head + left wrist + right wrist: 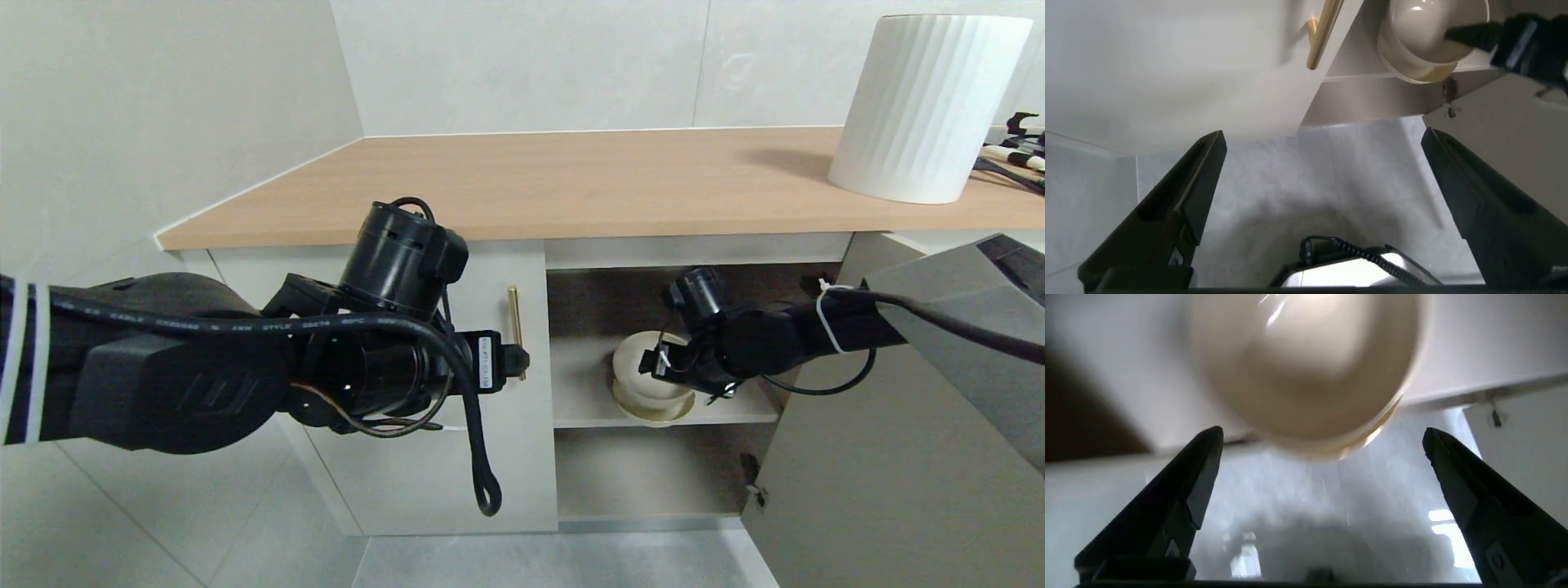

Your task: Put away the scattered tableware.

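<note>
A stack of cream bowls [645, 392] sits on the middle shelf [588, 384] of the open cabinet under the wooden counter. My right gripper [1323, 437] is inside the cabinet just in front of the bowls [1306, 367], open, its fingers [1192, 490] apart and clear of them. In the head view it [660, 365] hovers at the stack's right side. My left gripper [1323, 143] hangs open and empty in front of the closed left door [506, 441], close to the gold handle [513, 327]. From its wrist the bowls [1425, 37] and handle [1323, 33] lie beyond.
The cabinet's right door [857, 457] stands swung open beside my right arm. A tall white ribbed cylinder [927, 106] stands on the counter [531, 180] at the right, with dark utensils [1016, 151] behind it. A lower shelf [645, 482] lies under the bowls. Walls close the left side.
</note>
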Controlling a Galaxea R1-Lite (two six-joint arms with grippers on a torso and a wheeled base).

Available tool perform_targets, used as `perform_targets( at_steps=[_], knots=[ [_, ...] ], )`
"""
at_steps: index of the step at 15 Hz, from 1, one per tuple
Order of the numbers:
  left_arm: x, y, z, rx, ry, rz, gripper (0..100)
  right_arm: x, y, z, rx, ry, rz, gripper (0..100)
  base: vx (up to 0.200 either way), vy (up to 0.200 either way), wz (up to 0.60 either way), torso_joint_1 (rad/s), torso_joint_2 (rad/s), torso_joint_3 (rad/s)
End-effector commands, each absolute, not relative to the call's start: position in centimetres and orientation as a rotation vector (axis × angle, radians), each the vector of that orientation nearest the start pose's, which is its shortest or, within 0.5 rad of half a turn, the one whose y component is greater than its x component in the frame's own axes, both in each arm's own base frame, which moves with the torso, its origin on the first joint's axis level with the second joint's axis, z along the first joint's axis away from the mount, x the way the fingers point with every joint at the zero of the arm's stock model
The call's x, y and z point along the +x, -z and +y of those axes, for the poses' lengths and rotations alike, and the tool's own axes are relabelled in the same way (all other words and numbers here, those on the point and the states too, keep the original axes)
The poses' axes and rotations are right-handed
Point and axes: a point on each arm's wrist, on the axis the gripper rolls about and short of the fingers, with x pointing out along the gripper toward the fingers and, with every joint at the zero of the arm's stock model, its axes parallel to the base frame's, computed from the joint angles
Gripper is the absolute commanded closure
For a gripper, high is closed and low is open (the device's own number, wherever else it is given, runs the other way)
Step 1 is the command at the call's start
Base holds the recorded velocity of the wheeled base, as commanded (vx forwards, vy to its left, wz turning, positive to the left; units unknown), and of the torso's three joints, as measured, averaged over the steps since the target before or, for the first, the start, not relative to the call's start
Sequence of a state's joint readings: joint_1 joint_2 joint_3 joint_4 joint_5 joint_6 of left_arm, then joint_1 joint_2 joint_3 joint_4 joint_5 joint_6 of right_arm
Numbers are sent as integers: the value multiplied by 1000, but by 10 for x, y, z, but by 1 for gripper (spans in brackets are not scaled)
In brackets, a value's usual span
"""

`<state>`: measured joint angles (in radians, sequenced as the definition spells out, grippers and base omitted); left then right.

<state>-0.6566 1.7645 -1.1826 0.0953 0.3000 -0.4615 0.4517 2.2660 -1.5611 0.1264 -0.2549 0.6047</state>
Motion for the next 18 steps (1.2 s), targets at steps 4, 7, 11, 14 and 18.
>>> perform_targets(
  at_steps=[4, 7, 11, 14, 18],
  knots=[
    [261, -198, -193, -130, 194, 663, 0, 390, -106, 194, 265, 29, 833, 0, 0, 0, 0, 0, 0, 0],
    [261, -198, -193, -130, 194, 663, 0, 376, -96, 206, 191, -52, 965, 0, 0, 0, 0, 0, 0, 0],
    [261, -199, -192, -130, 193, 662, 0, 385, -66, 210, 148, -41, 1017, 0, 0, 0, 0, 0, 0, 0],
    [261, -199, -192, -130, 193, 662, 0, 398, -37, 216, 114, -21, 1040, 0, 0, 0, 0, 0, 0, 0],
    [261, -199, -192, -129, 188, 659, 0, 415, -25, 214, 107, 36, 1004, 0, 0, 0, 0, 0, 0, 0]
  ],
)
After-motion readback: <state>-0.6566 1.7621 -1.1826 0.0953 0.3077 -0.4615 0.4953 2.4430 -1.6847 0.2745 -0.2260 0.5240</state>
